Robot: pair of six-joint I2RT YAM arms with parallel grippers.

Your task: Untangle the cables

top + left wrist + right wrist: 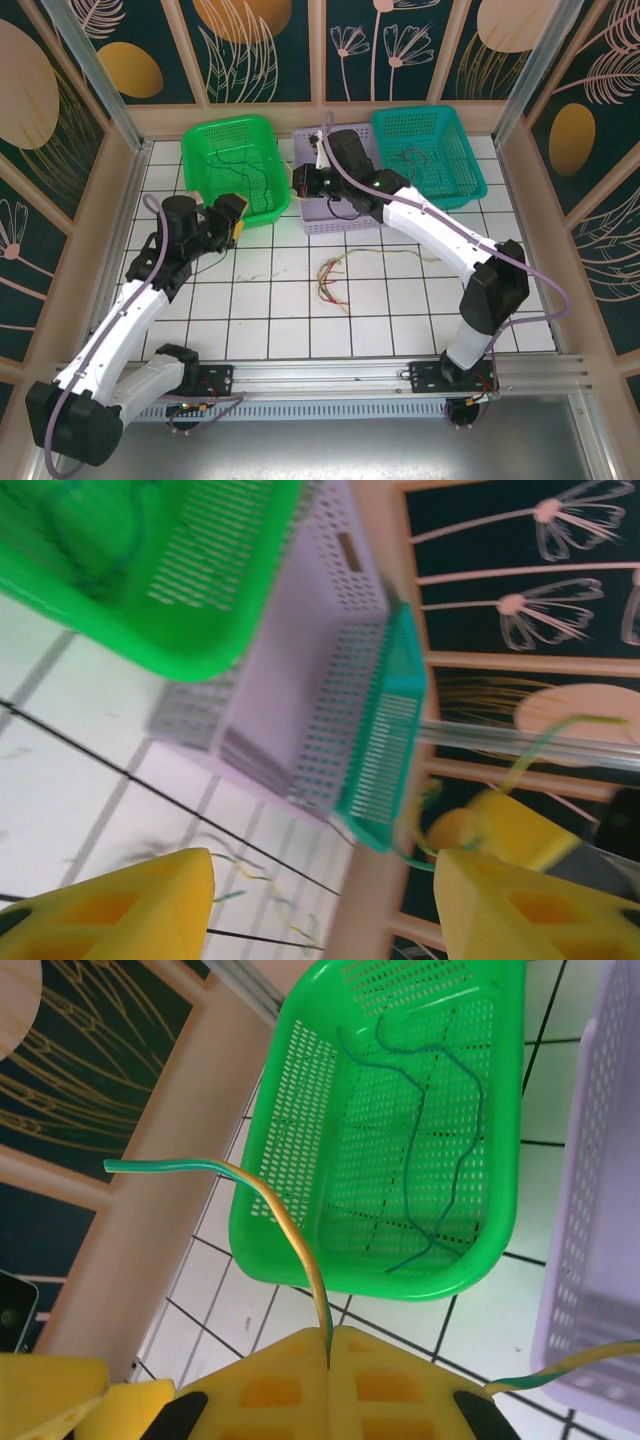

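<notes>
We see the right gripper (330, 1348) with its yellow fingers pressed together on a yellow-green cable (180, 1164). The cable rises from the pinch, bends over and ends free in the air. Another yellow-green stretch shows low beside the lilac basket (600, 1210).

The left gripper (320, 910) stands spread with nothing between its fingers, near the front edge of the green basket (380, 1285). A few blue-green cables (430, 1160) lie loose in that basket. A small tangle (335, 275) of red, yellow and green strands rests on the bench (250, 310), well apart from both grippers.

We judge these cables to be almost weightless and flexible. They have just enough spring to hold a curve, as the arch above the pinch suggests. Their insulation looks smooth, so a strand could slide out of wide pads unless it sits squarely across them.

For the tangle, we would take one strand near a free end, or on a stretch that stands clear of the crossings. We would draw it out slowly along its own line. A quick pull would likely drag the whole bundle along, since nothing weighs it down.
</notes>
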